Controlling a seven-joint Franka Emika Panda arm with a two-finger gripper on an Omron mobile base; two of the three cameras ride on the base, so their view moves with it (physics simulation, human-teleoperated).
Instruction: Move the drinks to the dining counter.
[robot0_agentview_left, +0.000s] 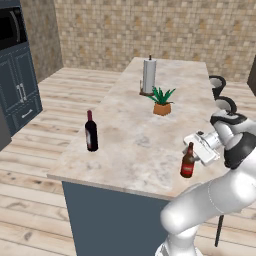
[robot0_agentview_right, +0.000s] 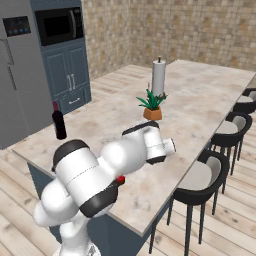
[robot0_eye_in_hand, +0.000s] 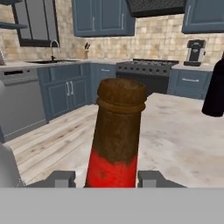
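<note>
The two-finger gripper of the white arm sits at the lower right of the left base view, its jaws closed on the neck of the small brown glass beer bottle with a red label. The bottle stands upright, its base at or just above the pale beige marble top of the long dining counter — whether it touches cannot be told. In the hand view the bottle's neck rises at centre, with one grey fingertip on each side of it at the bottom of the frame.

The taller, near-black wine bottle with a red neck stands upright on the same top, left of centre in the left base view, near the counter's left edge and well apart from the beer bottle. Toward the upper middle, a small green plant in a terracotta pot stands just beside a white paper-towel roll on an upright holder. Black stools with grey seats line the counter's right side in the right base view.
</note>
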